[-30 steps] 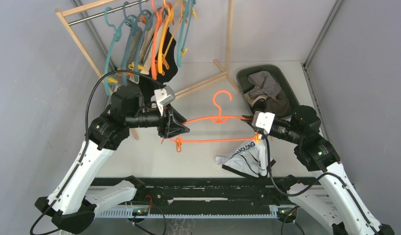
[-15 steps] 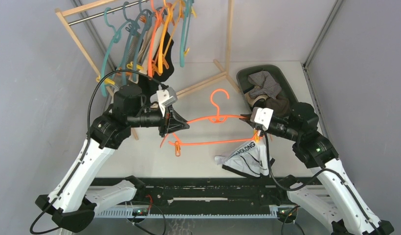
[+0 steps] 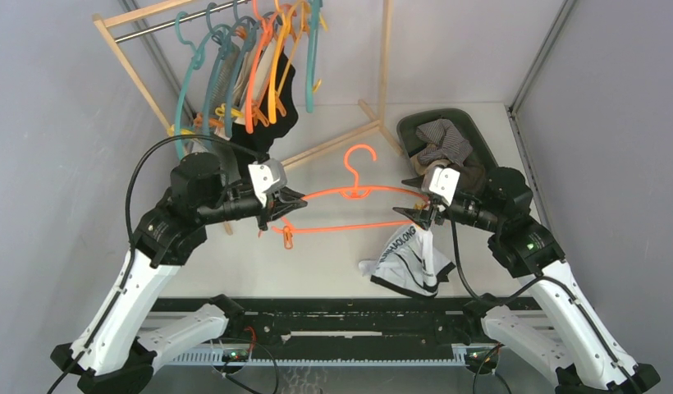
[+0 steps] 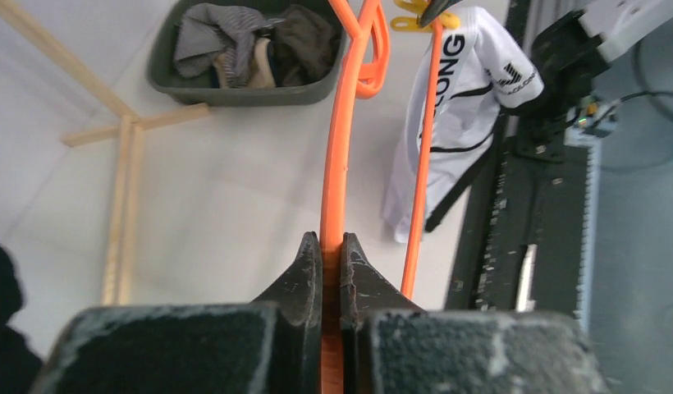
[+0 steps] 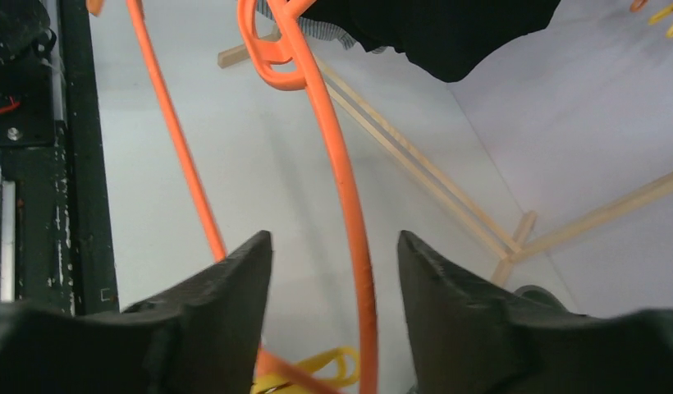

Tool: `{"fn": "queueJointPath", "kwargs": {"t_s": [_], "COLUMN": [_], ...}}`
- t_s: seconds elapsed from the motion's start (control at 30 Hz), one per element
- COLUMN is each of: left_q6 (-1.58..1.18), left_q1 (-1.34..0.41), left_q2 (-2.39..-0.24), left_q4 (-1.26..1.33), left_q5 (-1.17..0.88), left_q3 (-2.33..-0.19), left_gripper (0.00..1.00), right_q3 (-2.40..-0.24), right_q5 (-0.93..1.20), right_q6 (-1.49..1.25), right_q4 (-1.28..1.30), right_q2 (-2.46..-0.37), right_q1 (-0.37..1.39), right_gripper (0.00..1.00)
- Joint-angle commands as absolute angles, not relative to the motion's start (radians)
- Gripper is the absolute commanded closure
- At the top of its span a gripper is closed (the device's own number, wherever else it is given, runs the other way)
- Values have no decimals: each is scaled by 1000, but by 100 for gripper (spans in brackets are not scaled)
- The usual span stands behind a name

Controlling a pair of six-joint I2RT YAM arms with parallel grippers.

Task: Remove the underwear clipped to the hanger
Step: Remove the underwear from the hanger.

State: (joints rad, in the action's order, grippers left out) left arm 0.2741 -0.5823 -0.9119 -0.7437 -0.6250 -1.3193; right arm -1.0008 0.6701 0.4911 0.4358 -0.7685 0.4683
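An orange hanger (image 3: 350, 194) is held level over the table between my two arms. My left gripper (image 3: 296, 199) is shut on its left shoulder; in the left wrist view the fingers (image 4: 304, 271) pinch the orange hanger (image 4: 340, 164). My right gripper (image 3: 403, 212) stands open around the hanger's right end, and in the right wrist view the orange bar (image 5: 341, 172) runs between the spread fingers without touching them. White underwear with black trim (image 3: 407, 258) hangs from a yellow clip (image 5: 317, 369) at that end. The same underwear (image 4: 464, 90) shows in the left wrist view.
A wooden rack (image 3: 140, 78) at the back left carries several teal and orange hangers with dark cloth. A dark green basket (image 3: 411, 123) of clothes sits at the back right, just behind my right gripper. The rack's wooden foot (image 3: 341, 139) lies on the table. A black rail (image 3: 333, 324) runs along the near edge.
My left gripper closed on the hanger's left shoulder. My right gripper let go of the right end and opened. The hanger shifted slightly left and back.
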Motion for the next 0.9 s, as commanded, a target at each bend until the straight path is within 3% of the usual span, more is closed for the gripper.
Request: {"fn": "queueJointPath", "kwargs": {"t_s": [0.0,0.07,0.17,0.63,0.87], "left_q6": [432,497,616,930,960], "left_q1": [-586,-587,-586,-575,-568], "left_q2": [-853,-819,-767,-582,-534], "left_q4": [-637,-597,-555,-545,-505], "left_q5": [-541,-519,-504,-549,-597], "left_q3": [-1266,-1229,-1173,-1054,-999], "left_gripper": [100,100,100,100,100], "right_q3": [-1051,-1061,-1095,-1219,-1170], "right_q5": [681,694,723,857,983], "right_q6": [429,397,339,-149,-213], "right_q4": [385,396,438,501,468], "right_q2": [-764,-762,-762,-882,-975], "right_q1": [463,458,440,234,217], "right_gripper": [40,32,29,29,25]}}
